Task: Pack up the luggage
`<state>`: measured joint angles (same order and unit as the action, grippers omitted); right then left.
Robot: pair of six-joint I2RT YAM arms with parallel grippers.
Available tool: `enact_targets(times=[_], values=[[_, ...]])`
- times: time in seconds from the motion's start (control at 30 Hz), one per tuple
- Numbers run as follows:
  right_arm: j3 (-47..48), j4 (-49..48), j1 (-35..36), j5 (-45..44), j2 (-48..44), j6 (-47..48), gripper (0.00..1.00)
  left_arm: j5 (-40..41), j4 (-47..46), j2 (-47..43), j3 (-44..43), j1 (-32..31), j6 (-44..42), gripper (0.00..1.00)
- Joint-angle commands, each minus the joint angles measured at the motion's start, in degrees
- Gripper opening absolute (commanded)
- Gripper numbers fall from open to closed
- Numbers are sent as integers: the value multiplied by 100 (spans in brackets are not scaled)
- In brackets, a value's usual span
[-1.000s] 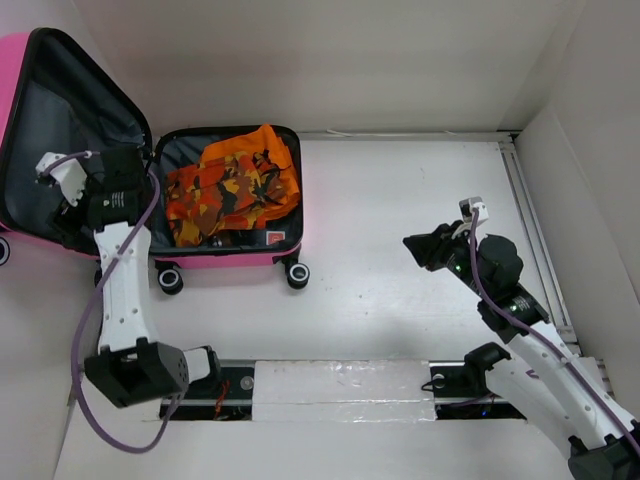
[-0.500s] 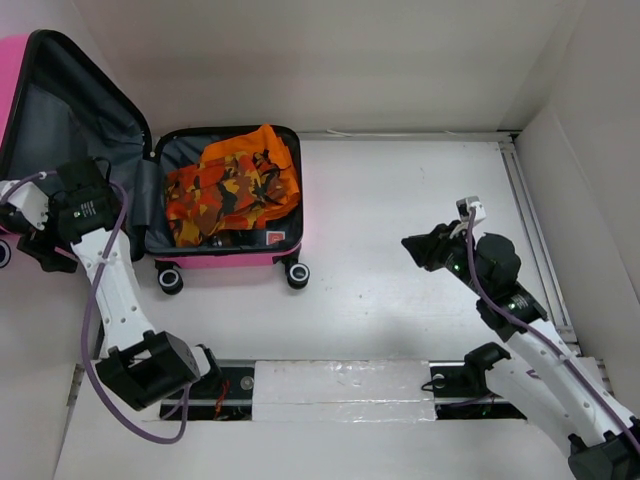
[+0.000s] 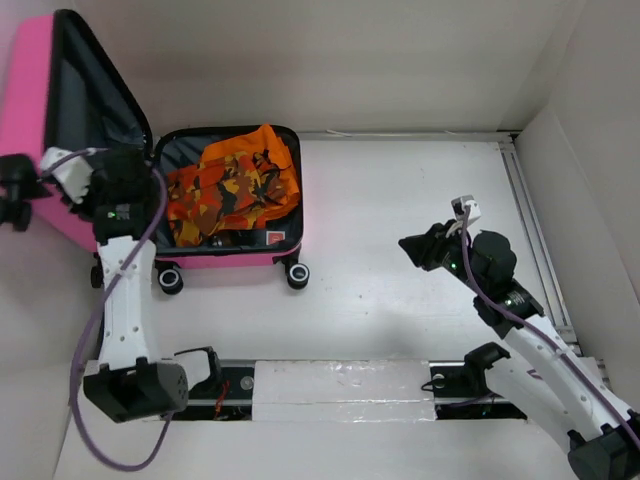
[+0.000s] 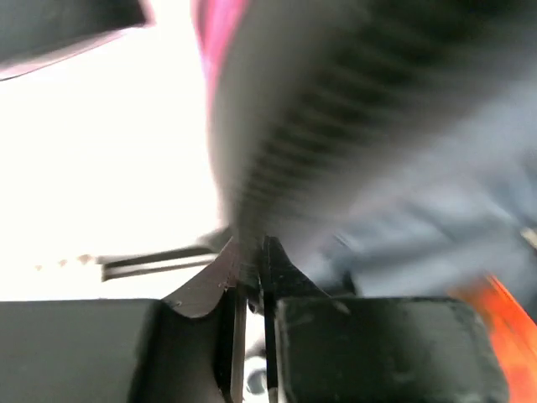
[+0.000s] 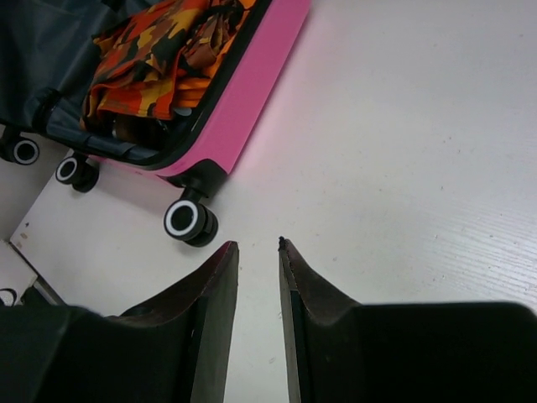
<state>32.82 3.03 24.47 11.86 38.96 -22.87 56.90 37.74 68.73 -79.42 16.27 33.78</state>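
Note:
The hot-pink luggage lies open at the table's back left, its lid raised steeply with the grey lining facing right. An orange, black-patterned cloth fills the base. My left gripper is at the lid's lower rim beside the hinge. In the blurred left wrist view its fingers are shut, and the lid's dark rim runs down into their tips. My right gripper hovers over bare table at the right. It is open by a narrow gap, empty, and points toward a luggage wheel.
The lid's black wheels stick out at the far left by the wall. White walls close in the back and the right side, with a rail along the right. The arms' mounting rail crosses the near edge.
The left gripper has shut and swung back in to the lid's rim. The lid has tipped up from lying back to a steep stand. The right arm has barely moved.

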Motion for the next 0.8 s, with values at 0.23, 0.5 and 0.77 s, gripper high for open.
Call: enact_targets(times=[0.23,0.5,0.77], values=[[32,-505,49,-43,647,-103,32,-1909,-784,-1589,1015,-3376,-836,0],[365,-628,163,-271,1122,-288,32,-6378,-1374,-1917,1455,-3376,-2437,40],[866,-576,602,-877,1456,-402,35,-8784,-733,-898,1245,-4464,-3009,100]])
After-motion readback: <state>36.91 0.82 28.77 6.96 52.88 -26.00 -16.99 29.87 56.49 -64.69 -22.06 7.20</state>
